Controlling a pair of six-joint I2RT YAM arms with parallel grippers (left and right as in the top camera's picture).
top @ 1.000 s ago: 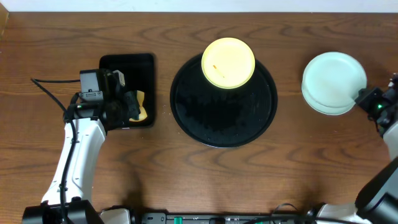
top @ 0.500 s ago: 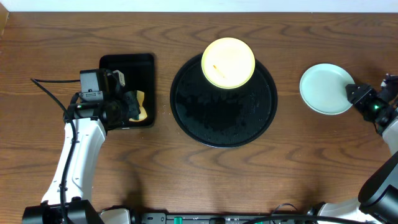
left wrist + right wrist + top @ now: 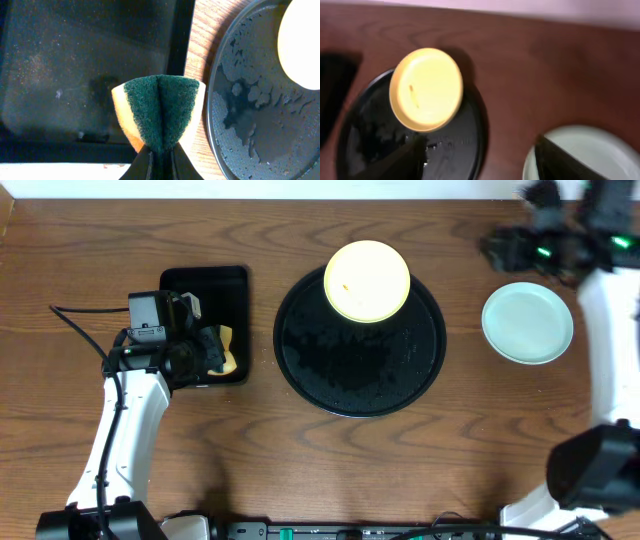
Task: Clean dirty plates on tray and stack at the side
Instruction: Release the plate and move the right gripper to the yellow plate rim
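Observation:
A pale yellow plate [image 3: 367, 280] with a small orange smear lies at the far edge of the round black tray [image 3: 360, 370], which is wet. Right of the tray, a pale mint-blue plate [image 3: 528, 323] rests on the table; from above it reads as one disc. My right gripper [image 3: 497, 248] hovers open and empty beyond that plate, near the table's far edge. In its wrist view the yellow plate [image 3: 426, 89] and the mint plate [image 3: 585, 155] both show. My left gripper [image 3: 160, 167] is shut on a folded green and orange sponge [image 3: 161, 115].
A smaller rectangular black tray [image 3: 205, 285] sits left of the round tray, below the left gripper [image 3: 212, 352]. Water drops cover the round tray [image 3: 250, 125]. The left arm's cable [image 3: 80, 320] trails over the wood at the left.
The right gripper has opened and let go of the mint plate, which settled flat. The right arm then swung away toward the far edge. The left arm has not moved.

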